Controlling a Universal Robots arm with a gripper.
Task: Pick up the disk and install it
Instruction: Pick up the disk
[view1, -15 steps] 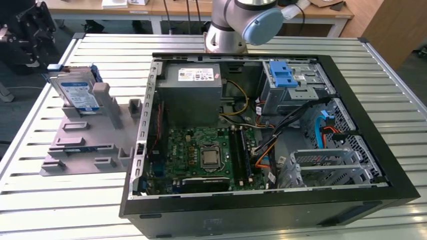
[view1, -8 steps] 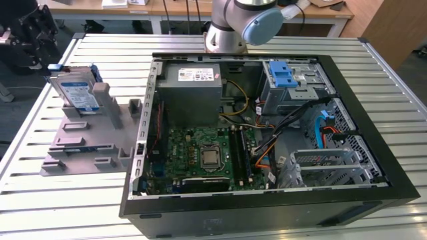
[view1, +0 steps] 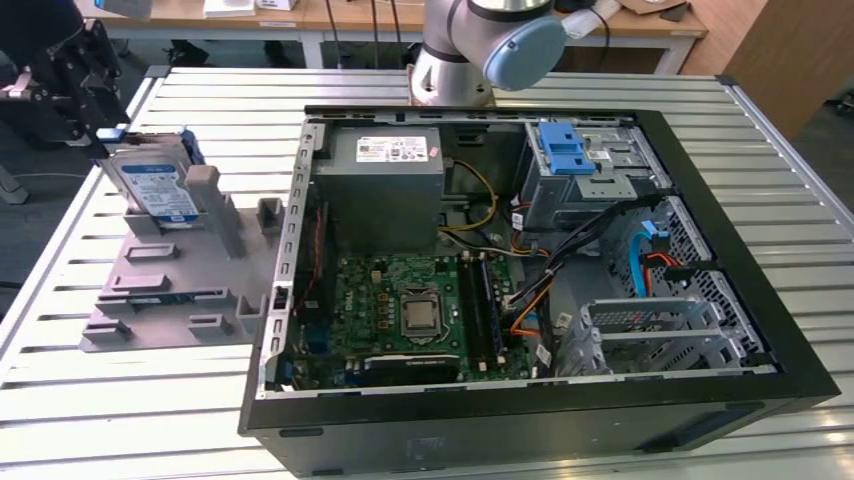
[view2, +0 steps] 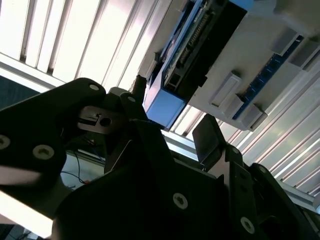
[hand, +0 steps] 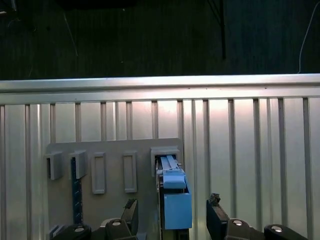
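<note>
In the exterior view the black jaws hang just beside the top end of the disk (view1: 156, 188). The disk stands on edge in a slot of the grey fixture (view1: 174, 290) on the slatted bench (view1: 107, 400). The open computer case (view1: 534, 270) lies well apart from the jaws, beyond the fixture.

In the second wrist view the disk (view2: 192, 47) runs away from the jaws. Its blue carrier end is nearest them and the dark connector edge is farther along. One of the fingers (view2: 207, 137) stands off to the side of that blue end without touching it.

In the first wrist view the disk (hand: 176, 202) is seen edge-on, straight ahead of the jaws. Its blue end sits in the gap between the two fingers (hand: 131, 211), with clear space on either side. The jaws are partly open and hold nothing.

The disk is probably a stiff, dense metal slab, fairly heavy for its bulk. Its broad faces look smooth and could slip under a weak pinch. It should also be treated as sensitive to shock. The blue plastic frame will likely flex, so it makes a poor clamping surface. The better hold seems to be across the thickness, on the two flat faces near the free end. The grip should be centred so the drive does not swing, and kept clear of the connector.
</note>
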